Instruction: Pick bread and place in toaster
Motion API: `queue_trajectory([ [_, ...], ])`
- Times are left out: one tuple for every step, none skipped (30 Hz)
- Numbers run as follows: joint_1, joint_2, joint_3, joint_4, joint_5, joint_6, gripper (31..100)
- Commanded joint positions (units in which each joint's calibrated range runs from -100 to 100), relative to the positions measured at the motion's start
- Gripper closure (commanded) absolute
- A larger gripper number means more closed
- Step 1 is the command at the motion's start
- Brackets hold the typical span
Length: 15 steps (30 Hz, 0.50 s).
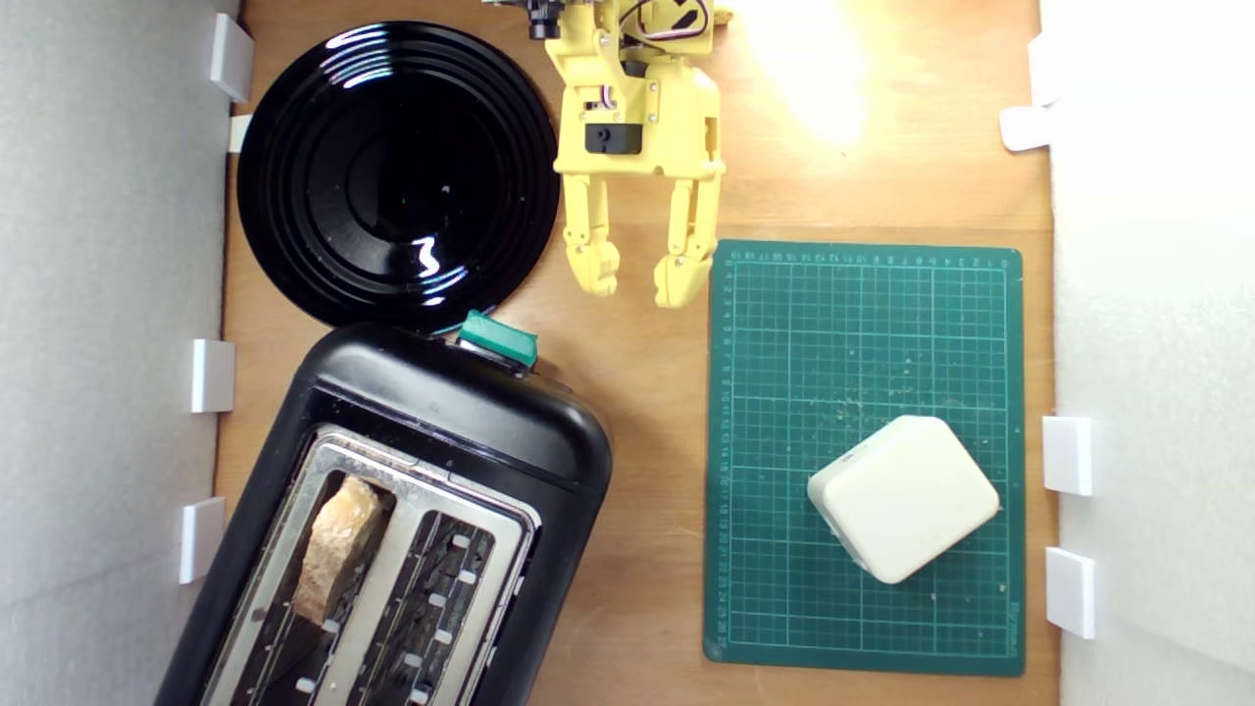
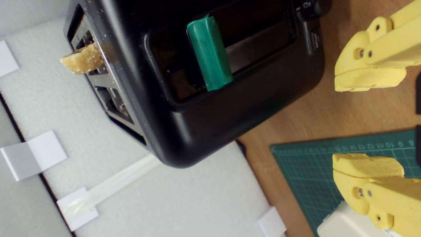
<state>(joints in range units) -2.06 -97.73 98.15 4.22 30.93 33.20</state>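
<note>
The brown wooden counter (image 1: pixel 647 412) carried everything. Largest on it was the big black two-slot toaster with a silver top plate (image 1: pixel 392 529), lying toward the exterior view's lower left. Above it sat a round glossy black plate (image 1: pixel 397 172), and to the exterior view's right a green gridded cutting mat (image 1: pixel 863 324) bore a white rounded-square block (image 1: pixel 902 497). The yellow tool (image 1: pixel 635 275) hung between plate and mat, its jaws spread apart and holding nothing. The torn slice of rustic bread with golden crust (image 1: pixel 338 549) stood in the slot nearer the exterior view's left, its top poking above the plate. The teal-green lever (image 2: pixel 210 52) seemed up. The placing looked done; a good finish would probably mean keeping the tool clear of toaster and lever while retreating.
</note>
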Motion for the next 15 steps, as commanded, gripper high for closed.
queue_trajectory([
  [0.45, -1.10, 0.40, 0.68, 4.31, 0.63, 53.3],
  [0.45, -1.10, 0.40, 0.68, 5.50, 0.63, 53.3],
  [0.45, -1.10, 0.40, 0.68, 6.61, 0.63, 53.3],
  [0.45, -1.10, 0.49, 0.68, 8.23, 0.63, 53.3],
  [0.45, -1.10, 0.49, 0.68, 9.85, 0.63, 53.4],
  [0.45, -1.10, 0.49, 0.68, 11.22, 0.63, 53.4],
  [0.45, -1.10, 0.49, 0.68, 12.84, 0.63, 54.5],
  [0.45, -1.10, 0.49, 0.68, 14.29, 0.63, 56.1],
  [0.45, -1.10, 0.49, 0.58, 15.65, 0.52, 57.8],
  [0.45, -1.10, 0.49, 0.49, 16.93, 0.47, 59.5],
  [0.45, -1.10, 0.49, 0.31, 17.96, 0.42, 61.1],
  [0.45, -1.10, 0.49, 0.13, 18.21, 0.31, 62.2],
  [0.45, -1.10, 0.49, -0.14, 18.39, 0.26, 63.2],
  [0.45, -1.10, 0.58, -0.32, 18.90, 0.21, 63.9],
  [0.45, -1.02, 0.58, -0.41, 19.32, 0.00, 64.7],
])
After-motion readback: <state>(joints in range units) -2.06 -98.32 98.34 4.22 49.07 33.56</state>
